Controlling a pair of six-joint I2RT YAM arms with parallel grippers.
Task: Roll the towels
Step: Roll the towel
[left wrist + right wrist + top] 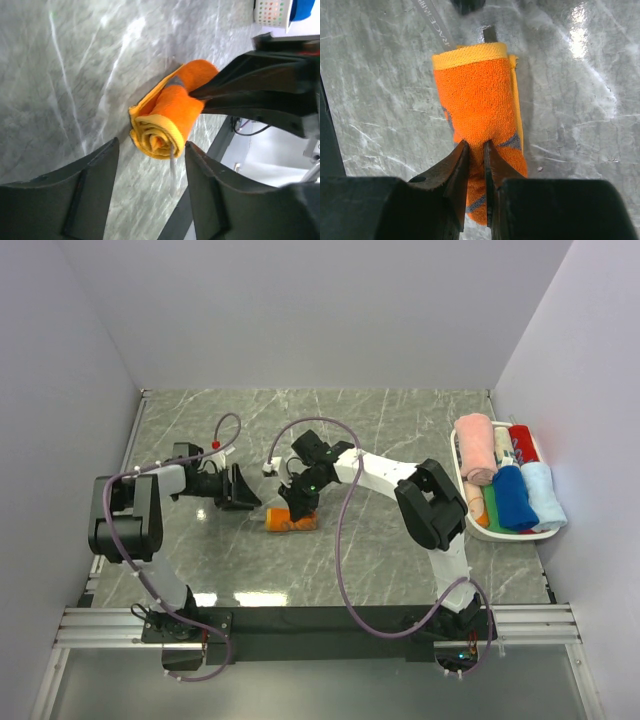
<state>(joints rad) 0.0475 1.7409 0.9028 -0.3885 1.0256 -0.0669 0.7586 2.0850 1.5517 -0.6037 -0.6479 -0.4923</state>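
Since the coming move turns on how the roll lies between the two arms, the wide setting is given first: a grey marble-patterned table (400, 420) is walled on three sides, and a white oval plastic basket (457, 455) is set at its right edge, well apart from the work, with rolled cloth towels (510, 495) in pink, red, blue, pale blue and green packed inside. Near the table's middle an orange terry-cloth towel (290, 521), edged in yellow and marked with grey, is seen wound into a short roll, its long axis running roughly left to right. Its right end is pinched from above by the right gripper (475, 147), whose jaws are drawn narrow on the cloth. Its spiral left end is faced by the left gripper (151, 145), just beside it, jaws spread wide and nothing held. The left arm is judged nearer that loose end. Bare tabletop is seen on every side of the roll, so room for sliding or lifting is judged ample.
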